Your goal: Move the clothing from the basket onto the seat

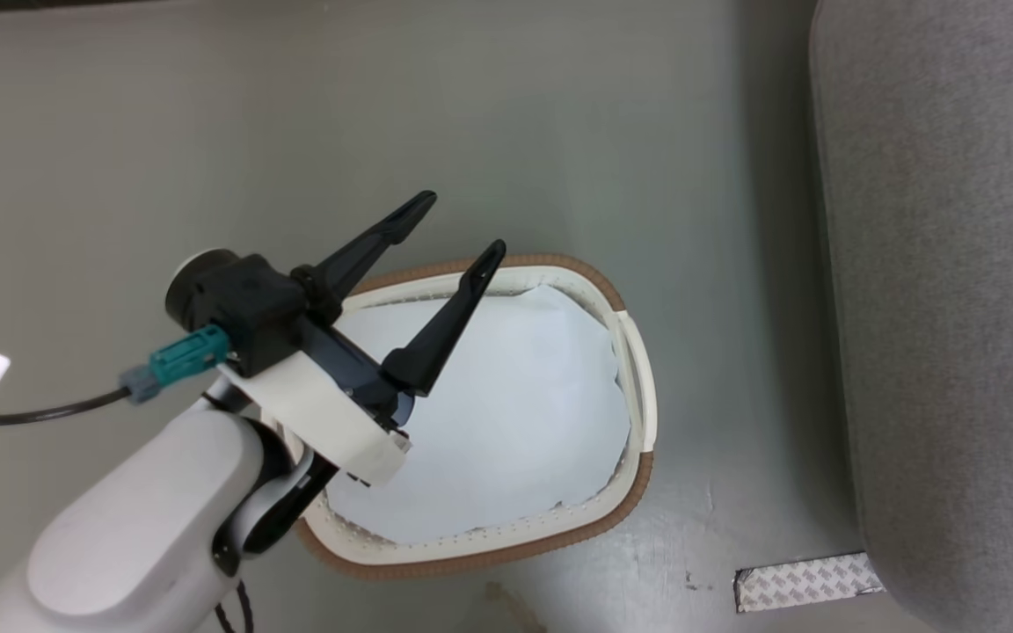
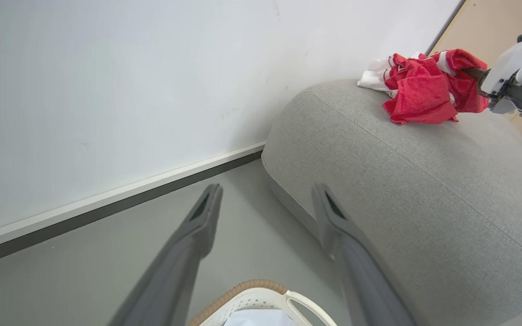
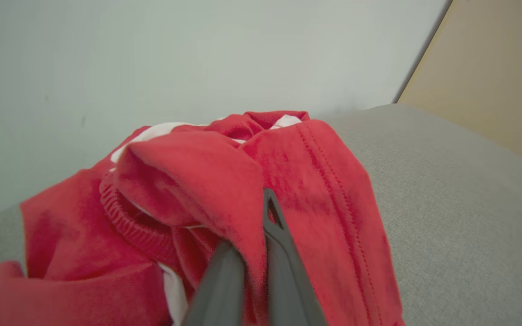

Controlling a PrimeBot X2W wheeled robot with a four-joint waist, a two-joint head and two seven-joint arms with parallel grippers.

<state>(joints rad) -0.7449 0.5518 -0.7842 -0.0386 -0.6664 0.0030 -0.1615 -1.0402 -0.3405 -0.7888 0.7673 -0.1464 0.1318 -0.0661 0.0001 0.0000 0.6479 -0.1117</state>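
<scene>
The clothing (image 2: pixel 424 88), a crumpled bright-red bundle with white trim, lies on top of the light-grey seat (image 2: pixel 401 190). My right gripper (image 2: pixel 476 74) is shut on a red fold of it. In the right wrist view the gripper (image 3: pixel 252 217) pinches that fold of the clothing (image 3: pixel 197 190) just above the seat (image 3: pixel 460 190). My left gripper (image 1: pixel 460 226) hangs open over the far end of the basket (image 1: pixel 638 475) with nothing between its fingers. A flat white sheet (image 1: pixel 506 413) covers the basket's inside. The seat (image 1: pixel 955 308) stands to the basket's right.
The basket stands on grey floor (image 1: pixel 471 114). A patterned tape patch (image 1: pixel 805 585) lies on the floor by the seat's near corner. A white wall with a dark baseboard (image 2: pixel 107 203) runs behind the seat, and a beige panel (image 2: pixel 492 27) stands past it.
</scene>
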